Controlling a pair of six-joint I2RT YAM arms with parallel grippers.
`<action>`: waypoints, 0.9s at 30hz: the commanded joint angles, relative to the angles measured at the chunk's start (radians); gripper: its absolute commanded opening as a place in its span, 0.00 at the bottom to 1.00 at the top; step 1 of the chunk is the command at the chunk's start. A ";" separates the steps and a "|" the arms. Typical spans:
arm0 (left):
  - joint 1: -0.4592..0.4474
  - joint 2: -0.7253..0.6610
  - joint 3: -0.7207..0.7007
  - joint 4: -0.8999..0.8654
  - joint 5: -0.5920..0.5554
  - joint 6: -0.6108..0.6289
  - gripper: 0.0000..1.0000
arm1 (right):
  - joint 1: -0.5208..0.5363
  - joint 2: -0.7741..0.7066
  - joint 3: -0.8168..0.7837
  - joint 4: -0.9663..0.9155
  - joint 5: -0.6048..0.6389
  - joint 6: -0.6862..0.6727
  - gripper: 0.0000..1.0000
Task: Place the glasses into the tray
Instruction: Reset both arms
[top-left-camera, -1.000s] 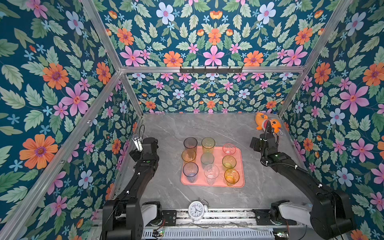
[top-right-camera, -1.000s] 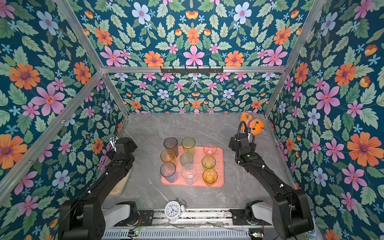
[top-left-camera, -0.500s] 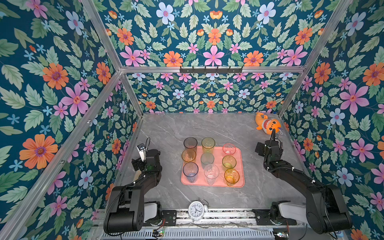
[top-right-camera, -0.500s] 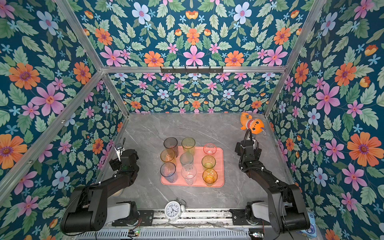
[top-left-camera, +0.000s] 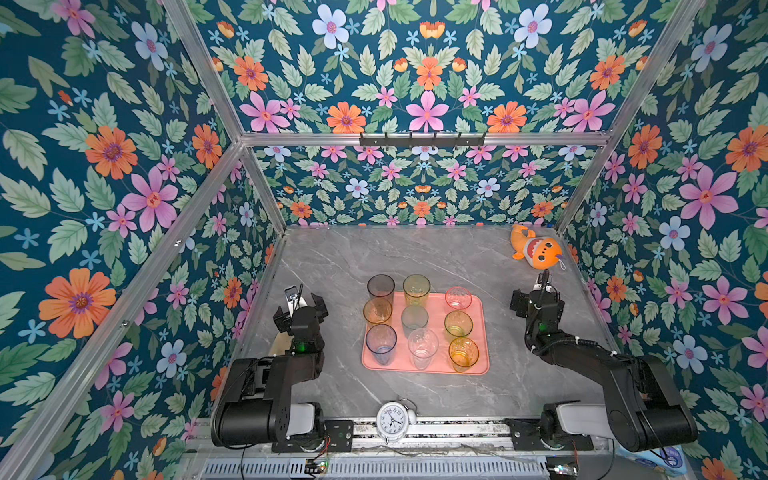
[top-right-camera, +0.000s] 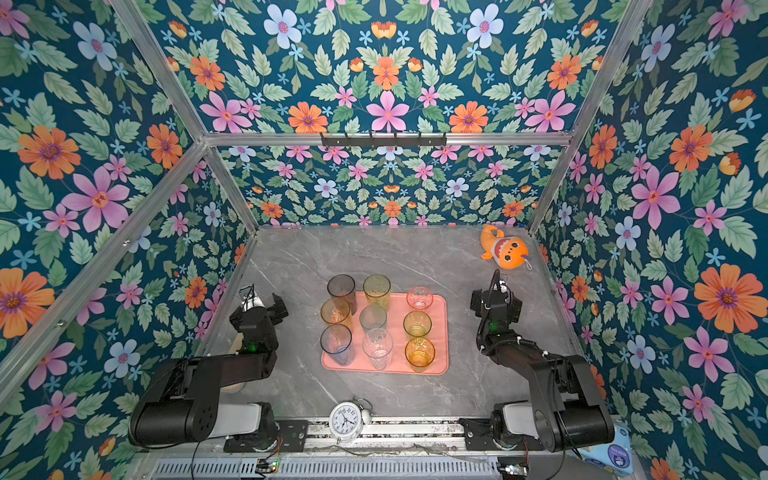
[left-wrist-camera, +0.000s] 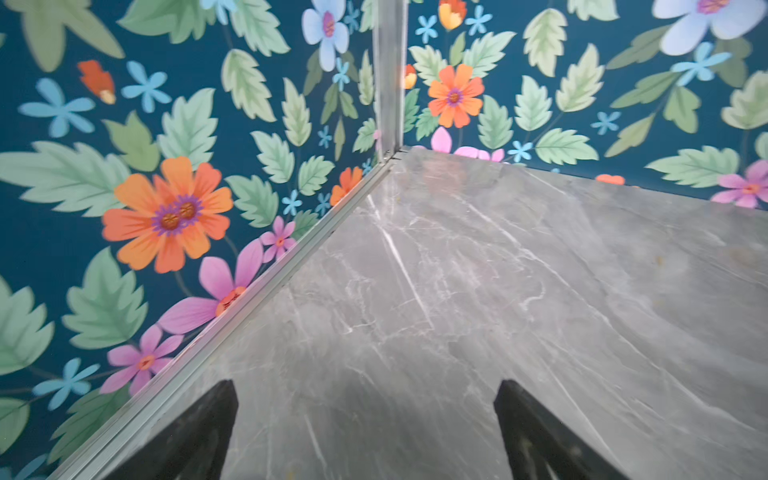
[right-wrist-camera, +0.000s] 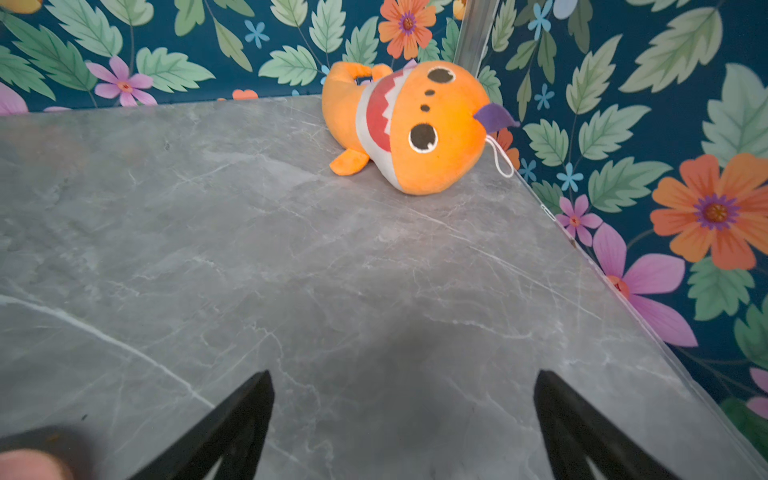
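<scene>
In both top views alone, glasses (top-left-camera: 414, 318) fill tray (top-left-camera: 479, 329).

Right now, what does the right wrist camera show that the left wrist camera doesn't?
Only the right wrist view: the orange plush toy lying on the table by a corner of the walls, plus a blurred corner of the pink tray. Only the left wrist view: a different corner, with no object in it. Both: the grey marble table, floral walls, an aluminium post, and open fingers with nothing between them, on the right gripper and the left gripper. Neither shows the glasses.
</scene>
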 joint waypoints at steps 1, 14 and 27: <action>-0.002 0.018 -0.006 0.138 0.117 0.020 0.99 | -0.006 0.037 -0.001 0.108 -0.047 -0.040 0.99; -0.013 0.158 -0.066 0.401 0.250 0.064 1.00 | -0.077 0.063 -0.082 0.253 -0.185 0.000 0.99; -0.026 0.185 -0.017 0.338 0.156 0.045 1.00 | -0.098 0.120 -0.115 0.366 -0.253 -0.002 0.99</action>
